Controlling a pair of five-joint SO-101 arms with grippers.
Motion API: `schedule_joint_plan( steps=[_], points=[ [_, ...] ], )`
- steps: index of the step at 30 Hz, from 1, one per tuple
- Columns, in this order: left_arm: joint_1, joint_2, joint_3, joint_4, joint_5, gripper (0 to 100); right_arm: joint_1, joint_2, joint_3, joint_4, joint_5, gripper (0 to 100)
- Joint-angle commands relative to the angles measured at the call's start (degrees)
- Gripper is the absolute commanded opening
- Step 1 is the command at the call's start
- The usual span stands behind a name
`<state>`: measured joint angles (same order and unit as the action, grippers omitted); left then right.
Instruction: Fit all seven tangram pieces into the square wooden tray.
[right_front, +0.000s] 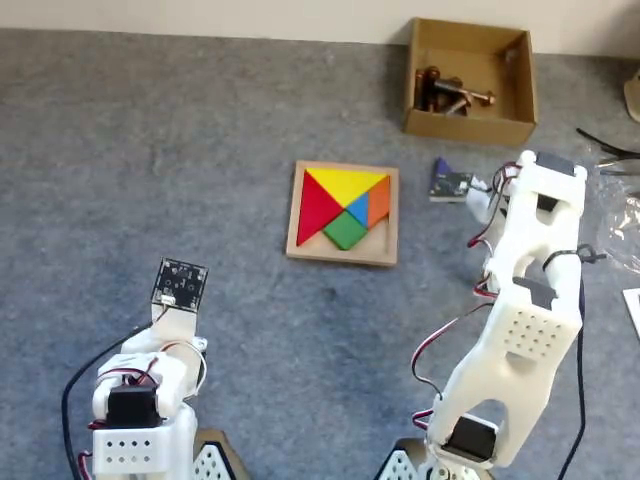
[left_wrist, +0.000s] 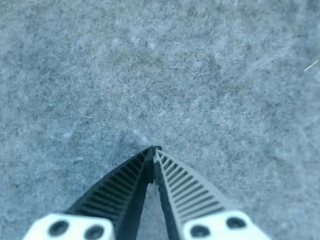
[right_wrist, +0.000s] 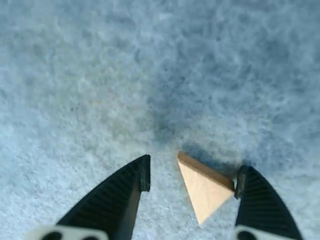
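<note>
One triangle (right_wrist: 206, 187) corner at right jaws

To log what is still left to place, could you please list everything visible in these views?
wooden tray: one, light wood, middle of the table
pieces in the tray: five; yellow triangle, red triangle, green piece, blue piece, orange piece
loose triangles: two, one pale wood face up, one blue, on the felt
cardboard box: one, brown, far side of the table, with brownish items inside
felt cover: one, grey, over the table
cables: dark, at the table's right edge
left gripper: one, shut, over bare felt
right gripper: one, open, a finger on each side of the pale loose triangle
</note>
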<state>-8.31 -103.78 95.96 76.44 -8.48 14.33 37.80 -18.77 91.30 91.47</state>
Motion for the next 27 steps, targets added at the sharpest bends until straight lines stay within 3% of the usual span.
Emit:
schedule_joint_plan(
  steps=[1, 15, 20, 27],
  points=[
    [-0.75, -0.22, 1.19, 0.26, 0.53, 1, 0.66, 0.48, 0.92, 0.57, 4.31, 26.3],
    [-0.75, -0.22, 1.19, 0.26, 0.53, 1, 5.85, 0.84, 1.19, 0.22, 18.81, 26.0],
    [-0.75, -0.22, 1.19, 0.26, 0.53, 1, 5.85, 0.92, 1.19, 0.04, 19.25, 26.0],
    [-0.75, -0.22, 1.19, 0.26, 0.53, 1, 5.93, 1.36, 1.63, -8.13, 19.25, 25.9]
  ],
)
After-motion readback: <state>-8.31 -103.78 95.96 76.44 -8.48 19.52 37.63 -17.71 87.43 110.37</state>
